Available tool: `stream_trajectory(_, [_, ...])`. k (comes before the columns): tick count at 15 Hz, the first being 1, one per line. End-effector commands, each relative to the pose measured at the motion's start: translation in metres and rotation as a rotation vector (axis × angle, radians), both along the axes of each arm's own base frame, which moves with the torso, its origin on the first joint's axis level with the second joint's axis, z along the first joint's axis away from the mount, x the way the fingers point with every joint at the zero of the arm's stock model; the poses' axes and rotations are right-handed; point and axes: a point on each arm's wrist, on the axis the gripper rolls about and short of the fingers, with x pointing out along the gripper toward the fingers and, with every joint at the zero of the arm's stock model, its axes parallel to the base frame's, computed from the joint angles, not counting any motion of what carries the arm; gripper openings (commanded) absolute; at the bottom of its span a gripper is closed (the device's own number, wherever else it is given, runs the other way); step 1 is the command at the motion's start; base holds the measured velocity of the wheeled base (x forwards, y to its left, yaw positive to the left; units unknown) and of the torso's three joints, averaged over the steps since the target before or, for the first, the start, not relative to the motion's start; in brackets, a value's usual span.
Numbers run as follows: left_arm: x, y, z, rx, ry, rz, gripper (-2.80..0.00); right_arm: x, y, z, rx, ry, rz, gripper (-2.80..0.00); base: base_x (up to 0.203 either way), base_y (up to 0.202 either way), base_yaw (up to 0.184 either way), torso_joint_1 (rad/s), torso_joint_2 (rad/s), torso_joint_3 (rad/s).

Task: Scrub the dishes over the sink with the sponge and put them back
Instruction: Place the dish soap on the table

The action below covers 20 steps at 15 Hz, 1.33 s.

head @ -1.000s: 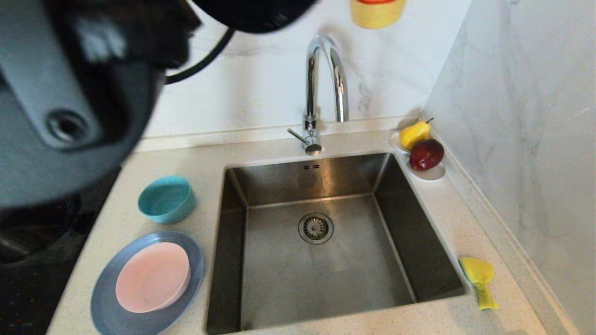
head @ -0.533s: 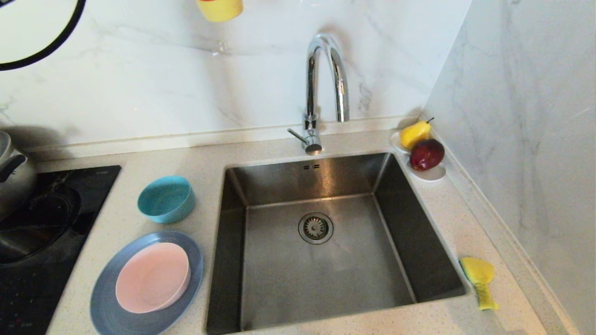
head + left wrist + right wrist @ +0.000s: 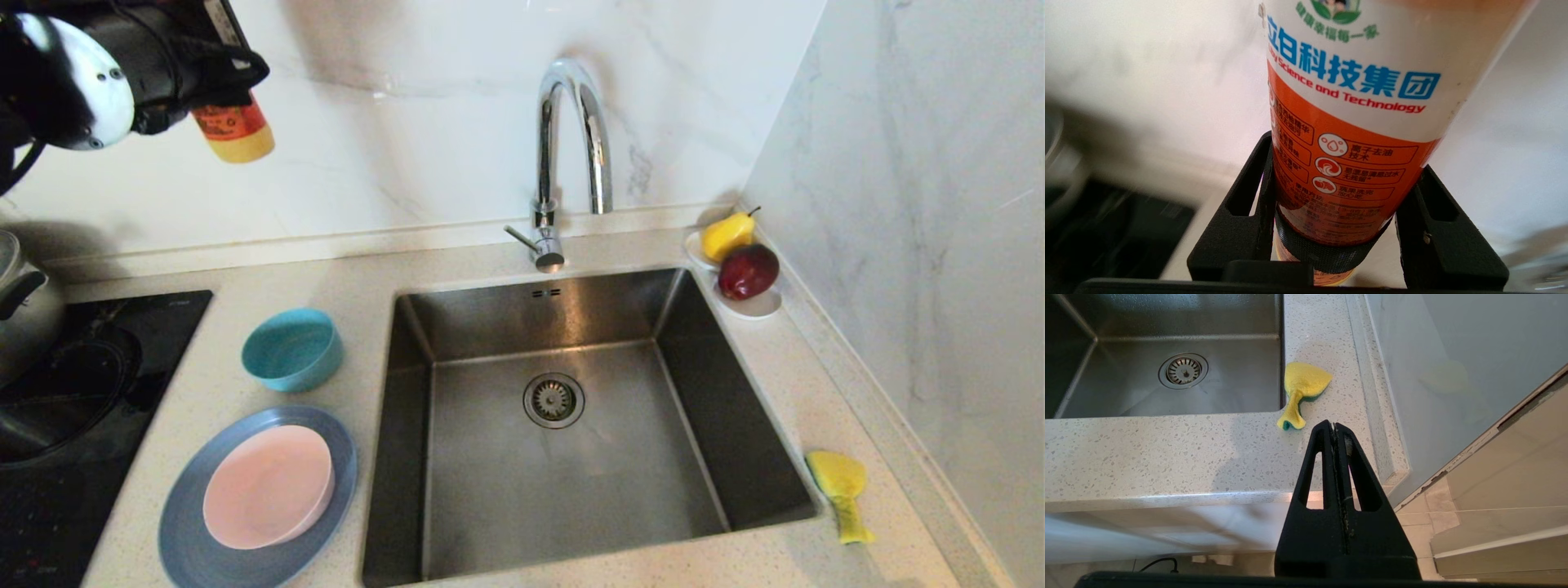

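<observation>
Left tool [image 3: 1333, 228] gripping one bottle [image 3: 1355, 122], three dishes [image 3: 257, 498], one sponge [image 3: 841, 494]

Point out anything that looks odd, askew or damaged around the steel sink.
The yellow sponge with a green face on the counter at the steel sink's right rim is twisted and pinched at one end, not flat. Also, the left gripper holds an orange-and-white detergent bottle in the air, not a dish.

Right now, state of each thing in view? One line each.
Left gripper: shut on bottle, raised at upper left.
Bottle: held, off the counter.
Right gripper: shut, empty, parked by the counter edge.
Sponge: crumpled, on the counter right of the sink.
Sink: empty.
Tap: no water running.
Pink bowl: on the plate.
Teal bowl: upright, empty.
</observation>
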Motion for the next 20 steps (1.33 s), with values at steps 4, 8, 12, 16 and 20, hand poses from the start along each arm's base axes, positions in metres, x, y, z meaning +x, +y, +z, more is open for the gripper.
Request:
stream_trajectory(4, [0.061,0.016,-0.096,-0.044,0.245,0.102,-2.8,0.0,0.0,0.0,0.0,0.001,0.001,-2.8,0.0,0.0,0.0,0.0,0.0,0.0])
stream_trajectory(8, [0.093,0.012,-0.129,-0.068,0.246,0.153,-2.8,0.0,0.0,0.0,0.0,0.001,0.0,-2.8,0.0,0.0,0.0,0.0,0.0,0.0])
stream_trajectory(12, [0.121,0.007,-0.164,-0.07,0.246,0.18,-2.8,0.0,0.0,0.0,0.0,0.001,0.001,-2.8,0.0,0.0,0.0,0.0,0.0,0.0])
stream_trajectory(16, [0.147,0.001,-0.182,-0.078,0.22,0.207,-2.8,0.0,0.0,0.0,0.0,0.001,0.001,-2.8,0.0,0.0,0.0,0.0,0.0,0.0])
stream_trajectory(20, [0.164,-0.007,-0.19,-0.083,0.204,0.21,-2.8,0.0,0.0,0.0,0.0,0.0,0.001,-2.8,0.0,0.0,0.0,0.0,0.0,0.0])
